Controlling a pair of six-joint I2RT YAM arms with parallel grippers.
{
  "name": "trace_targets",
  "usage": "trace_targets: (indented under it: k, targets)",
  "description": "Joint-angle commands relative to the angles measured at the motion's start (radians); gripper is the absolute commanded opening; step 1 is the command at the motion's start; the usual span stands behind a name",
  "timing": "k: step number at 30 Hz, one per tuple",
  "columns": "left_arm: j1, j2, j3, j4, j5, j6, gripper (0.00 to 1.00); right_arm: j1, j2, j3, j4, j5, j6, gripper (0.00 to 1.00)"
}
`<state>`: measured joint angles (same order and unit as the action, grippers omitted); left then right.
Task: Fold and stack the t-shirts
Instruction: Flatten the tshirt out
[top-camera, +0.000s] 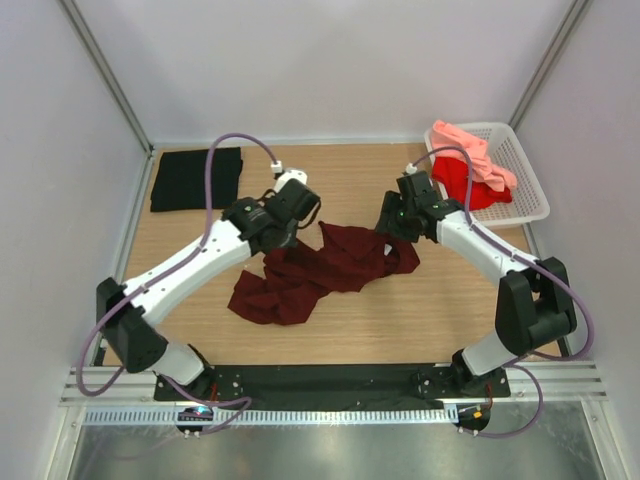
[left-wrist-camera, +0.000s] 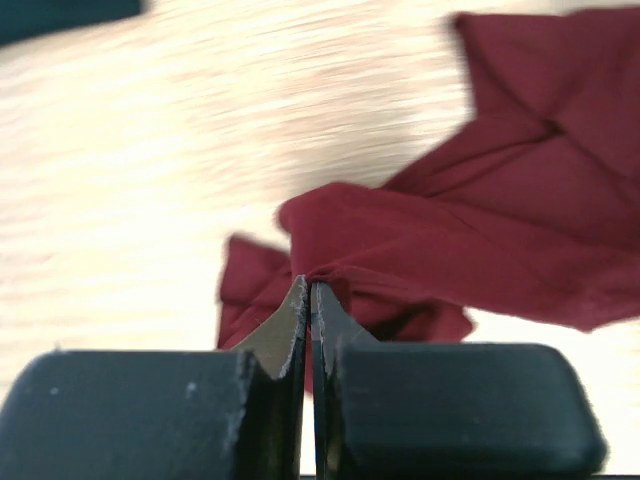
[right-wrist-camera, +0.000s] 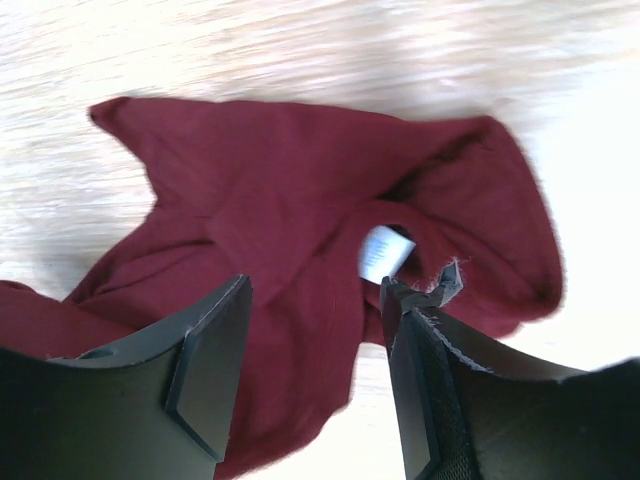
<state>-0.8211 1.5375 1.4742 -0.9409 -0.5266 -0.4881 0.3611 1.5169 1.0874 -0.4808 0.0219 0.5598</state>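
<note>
The dark maroon t-shirt (top-camera: 315, 272) lies crumpled in the middle of the wooden table. My left gripper (top-camera: 283, 240) is shut on a fold of it (left-wrist-camera: 420, 240) at its upper left edge and lifts that fold a little. My right gripper (top-camera: 388, 228) is open above the shirt's right end, with the white neck label (right-wrist-camera: 384, 252) between its fingers. A black t-shirt (top-camera: 196, 178) lies folded flat at the far left. A bright red t-shirt (top-camera: 462, 180) and a salmon pink t-shirt (top-camera: 475, 152) lie in the basket.
A white lattice basket (top-camera: 520, 175) stands at the far right corner. White walls close in the table on the left, back and right. Bare wood (top-camera: 440, 310) shows in front of the maroon shirt.
</note>
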Motion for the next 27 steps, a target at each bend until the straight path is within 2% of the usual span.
trace_targets:
  k: [1,6,14,18,22,25,27]
  targets:
    - [0.037,-0.112,-0.046,-0.121,-0.111,-0.09,0.0,0.035,0.046,0.081,0.044,-0.007,0.008,0.61]
    - [0.08,-0.234,-0.094,-0.153,-0.118,-0.109,0.0,0.042,0.136,0.186,-0.018,0.021,0.041,0.59]
    - [0.089,-0.316,-0.156,-0.167,-0.127,-0.13,0.0,0.049,0.183,0.118,-0.027,0.101,0.089,0.58]
    - [0.091,-0.32,-0.163,-0.157,-0.113,-0.122,0.0,0.049,0.164,0.083,-0.018,0.092,0.092,0.58]
    - [0.091,-0.315,-0.17,-0.141,-0.102,-0.113,0.0,0.064,0.115,0.055,0.056,0.004,-0.009,0.58]
    - [0.109,-0.309,-0.183,-0.079,-0.052,-0.072,0.0,0.091,0.06,0.049,0.094,-0.063,-0.098,0.59]
    - [0.135,-0.3,-0.172,0.02,0.009,-0.009,0.0,0.111,0.005,0.037,0.116,-0.065,-0.126,0.59]
